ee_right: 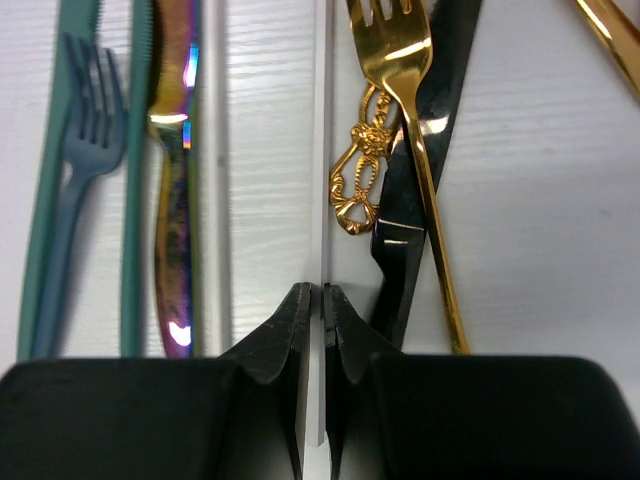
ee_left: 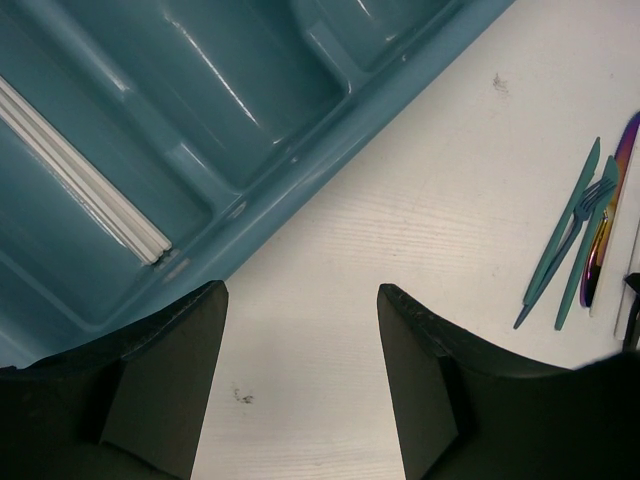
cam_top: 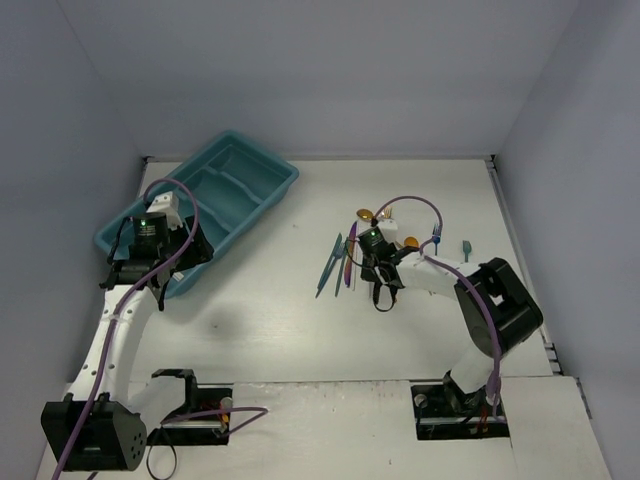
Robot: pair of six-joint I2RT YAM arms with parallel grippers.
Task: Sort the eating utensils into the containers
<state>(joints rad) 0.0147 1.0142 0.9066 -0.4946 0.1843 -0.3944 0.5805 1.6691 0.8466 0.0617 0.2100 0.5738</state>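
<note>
Utensils (cam_top: 345, 262): most lie in one loose bunch right of the table's middle, under my right wrist. A lone blue fork (cam_top: 437, 238) and a short teal piece (cam_top: 466, 250) lie apart from it, nearer the right wall.
Edges: walls close the table on the left, far and right sides. The cutlery tray (cam_top: 230, 170) sits at the far left, one corner close to the left wall.
Open room: I have bare table (cam_top: 270, 320) between tray and bunch, and across the near half.
Long axis: the bunch runs near to far, with the far ends leaning slightly right. In the right wrist view it runs straight up, parallel to my fingers. The tray's long side runs diagonally, near-left to far-right.
Pointing: the grey-blue fork (ee_right: 85, 110) and gold fork (ee_right: 395, 40) both have their tines aimed away from the gripper.
Order, left to right: teal knife (ee_right: 45, 200), grey-blue fork, iridescent piece (ee_right: 175, 220), thin white strip (ee_right: 320, 150), ornate gold handle (ee_right: 358, 175), and black knife (ee_right: 415, 190) crossed by the gold fork.
Tray contents: pale white sticks (ee_left: 85, 170) lie along one compartment.
Left gripper (ee_left: 300, 295): spread wide and holding nothing, over bare table just beside the tray's long rim.
Right gripper (ee_right: 318, 295): tips pressed almost together, pinching the white strip edge-on.
</note>
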